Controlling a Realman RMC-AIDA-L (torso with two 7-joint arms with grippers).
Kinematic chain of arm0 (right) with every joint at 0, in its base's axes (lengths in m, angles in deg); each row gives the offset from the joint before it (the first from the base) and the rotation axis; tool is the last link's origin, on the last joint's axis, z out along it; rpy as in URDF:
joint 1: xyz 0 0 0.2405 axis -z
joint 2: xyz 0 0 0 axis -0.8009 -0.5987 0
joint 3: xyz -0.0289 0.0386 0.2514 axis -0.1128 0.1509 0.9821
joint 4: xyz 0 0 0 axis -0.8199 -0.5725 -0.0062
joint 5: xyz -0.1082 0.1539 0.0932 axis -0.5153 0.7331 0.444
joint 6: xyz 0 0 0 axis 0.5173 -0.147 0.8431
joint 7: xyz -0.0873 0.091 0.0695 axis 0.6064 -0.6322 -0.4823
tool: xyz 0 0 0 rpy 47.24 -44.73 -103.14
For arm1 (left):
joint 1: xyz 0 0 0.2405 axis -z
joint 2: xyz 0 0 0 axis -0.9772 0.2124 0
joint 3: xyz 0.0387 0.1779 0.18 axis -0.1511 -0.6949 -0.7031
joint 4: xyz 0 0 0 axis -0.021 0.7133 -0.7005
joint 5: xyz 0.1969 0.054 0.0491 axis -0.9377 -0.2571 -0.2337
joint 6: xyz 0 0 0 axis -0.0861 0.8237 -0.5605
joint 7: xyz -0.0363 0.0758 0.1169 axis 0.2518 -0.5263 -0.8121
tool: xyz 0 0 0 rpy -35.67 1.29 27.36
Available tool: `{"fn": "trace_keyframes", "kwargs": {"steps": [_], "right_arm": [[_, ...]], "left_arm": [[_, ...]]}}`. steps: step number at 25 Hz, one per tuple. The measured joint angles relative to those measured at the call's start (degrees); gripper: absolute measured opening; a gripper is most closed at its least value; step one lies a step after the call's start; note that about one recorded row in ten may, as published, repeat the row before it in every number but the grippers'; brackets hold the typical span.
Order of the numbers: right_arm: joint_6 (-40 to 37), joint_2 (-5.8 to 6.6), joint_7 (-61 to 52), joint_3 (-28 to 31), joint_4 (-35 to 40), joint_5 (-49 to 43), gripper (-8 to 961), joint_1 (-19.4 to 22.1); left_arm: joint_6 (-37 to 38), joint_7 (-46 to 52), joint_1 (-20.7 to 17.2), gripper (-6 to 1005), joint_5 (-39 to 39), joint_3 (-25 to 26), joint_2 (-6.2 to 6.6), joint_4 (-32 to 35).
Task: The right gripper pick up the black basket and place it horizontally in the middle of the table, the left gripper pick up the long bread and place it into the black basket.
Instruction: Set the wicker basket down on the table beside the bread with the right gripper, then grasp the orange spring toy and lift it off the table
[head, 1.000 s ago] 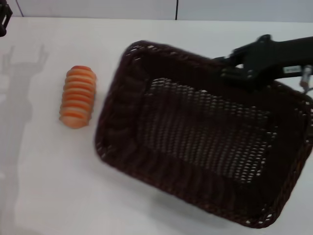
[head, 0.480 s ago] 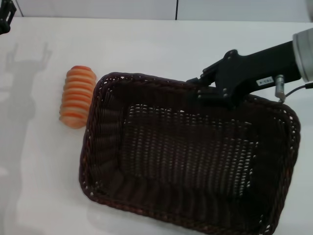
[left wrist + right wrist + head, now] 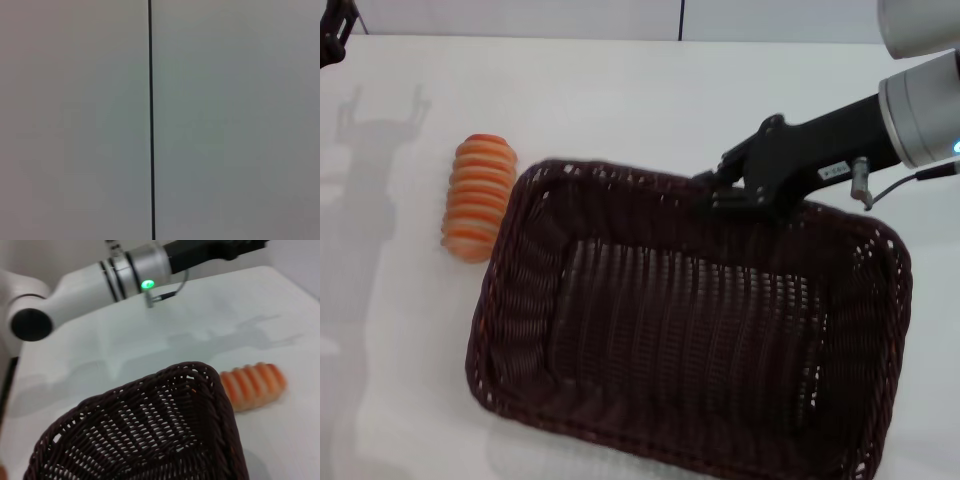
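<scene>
The black basket (image 3: 680, 330) fills the middle and right of the white table (image 3: 620, 100) in the head view, its long side nearly across the table. My right gripper (image 3: 715, 190) is shut on its far rim. I cannot tell whether the basket rests on the table. The long bread (image 3: 478, 197), striped orange and cream, lies on the table just left of the basket, apart from it. The right wrist view shows a basket corner (image 3: 150, 435) and the bread (image 3: 252, 385) beyond it. My left gripper (image 3: 335, 30) hangs at the far left corner, empty; its shadow shows spread fingers.
The left arm (image 3: 125, 270) with its green light reaches above the table's far side in the right wrist view. The left wrist view shows only a grey wall with a dark vertical seam (image 3: 150, 120). Bare table lies left of and behind the bread.
The right gripper has carried the basket leftward and turned it, so it now lies nearly across the table and closer to the bread. The bread has not moved.
</scene>
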Motion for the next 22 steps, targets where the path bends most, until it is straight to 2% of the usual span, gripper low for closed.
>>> {"fn": "trace_keyframes", "kwargs": {"steps": [2,5,10,13,15,17,20,22], "right_arm": [[2.59,-0.06,-0.01,-0.77,2.76,-0.34,180,1.92],[3.23,-0.07,-0.08,-0.67,3.42,-0.39,177,2.34],[5.25,-0.11,0.28,-0.93,3.65,-0.06,399,2.56],[9.49,-0.43,0.34,-1.4,5.62,0.85,526,3.85],[16.84,-0.53,0.68,-2.94,8.37,3.11,610,7.27],[28.02,-0.55,2.54,-6.1,11.03,7.45,677,12.16],[51.69,-0.51,13.0,-14.64,14.23,20.67,777,20.01],[65.0,-0.53,24.49,-19.65,14.89,31.52,810,23.02]], "left_arm": [[0.0,0.0,-0.01,830,0.0,-0.03,0.0,0.01],[0.0,0.0,-0.03,829,0.0,-0.03,0.0,0.01],[0.0,0.0,0.14,829,0.0,0.07,0.07,0.02],[0.0,0.0,0.18,828,0.0,0.09,0.08,0.01],[-0.01,0.0,0.23,828,0.0,0.09,0.08,0.0],[-0.12,0.0,0.25,828,-0.01,0.12,0.24,-0.04],[-0.12,0.0,0.25,827,-0.01,0.12,0.24,-0.04],[-0.47,0.0,0.26,827,0.0,0.06,0.26,-0.04]]}}
